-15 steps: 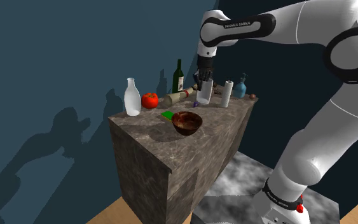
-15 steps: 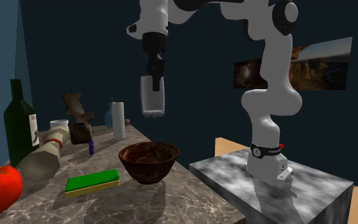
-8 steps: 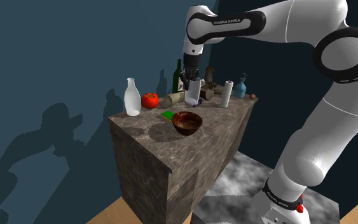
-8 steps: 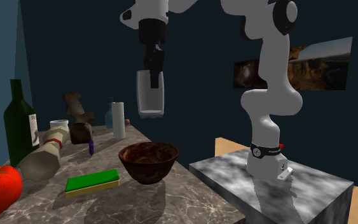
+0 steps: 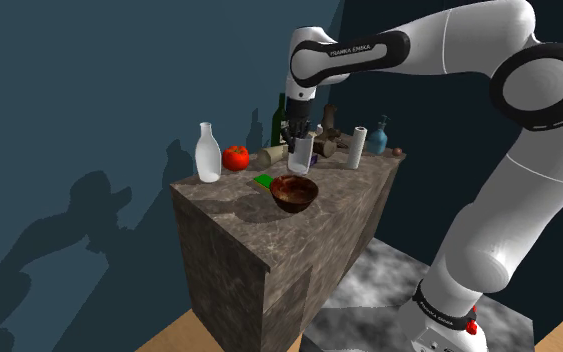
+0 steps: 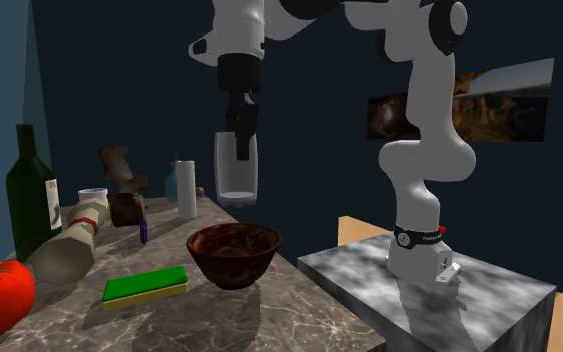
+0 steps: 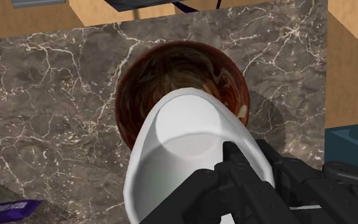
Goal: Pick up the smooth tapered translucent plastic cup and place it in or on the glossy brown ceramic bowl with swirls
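The whitish translucent cup (image 6: 236,172) hangs upright, clasped at its rim in the gripper (image 6: 240,142). The glossy brown swirled bowl (image 6: 234,253) sits straight below, untouched.

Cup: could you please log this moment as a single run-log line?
phase: carry | gripper: shut on cup | cup: over bowl, apart | next: likely lower, release

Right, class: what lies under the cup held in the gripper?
The brown swirled bowl, on the marbled counter. The cup covers part of the bowl's inside, hiding it.
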You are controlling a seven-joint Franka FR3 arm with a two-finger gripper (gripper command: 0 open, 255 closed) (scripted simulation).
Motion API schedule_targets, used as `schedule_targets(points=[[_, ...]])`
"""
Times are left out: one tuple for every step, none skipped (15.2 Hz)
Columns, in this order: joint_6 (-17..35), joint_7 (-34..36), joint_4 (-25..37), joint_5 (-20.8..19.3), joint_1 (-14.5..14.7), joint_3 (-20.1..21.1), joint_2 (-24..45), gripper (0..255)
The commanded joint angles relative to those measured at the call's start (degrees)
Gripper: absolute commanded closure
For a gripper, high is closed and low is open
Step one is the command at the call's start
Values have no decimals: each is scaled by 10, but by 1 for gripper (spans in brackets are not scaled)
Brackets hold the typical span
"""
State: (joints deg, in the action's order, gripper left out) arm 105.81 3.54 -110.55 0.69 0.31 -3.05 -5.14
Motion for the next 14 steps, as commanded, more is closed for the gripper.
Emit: schedule_targets(points=[[17,0,-15,0,0,0,1,255],[24,-1,-22,0,0,0,2,255],[32,-1,-28,0,0,0,3,255],[39,-1,-35,0,0,0,4,255],[47,-1,-41,0,0,0,5,255],[55,-1,-48,1,0,0,6,255],[62,-1,-54,1,0,0,8,255],[70,-2,-60,1,0,0,9,255],[77,-2,-66,1,0,0,11,255],[85,-2,-71,1,0,0,13,255],[89,-2,-75,1,0,0,14,255],[89,-2,-74,1,0,0,14,255],[89,-2,-74,1,0,0,14,255],[89,-2,-74,1,0,0,14,255]])
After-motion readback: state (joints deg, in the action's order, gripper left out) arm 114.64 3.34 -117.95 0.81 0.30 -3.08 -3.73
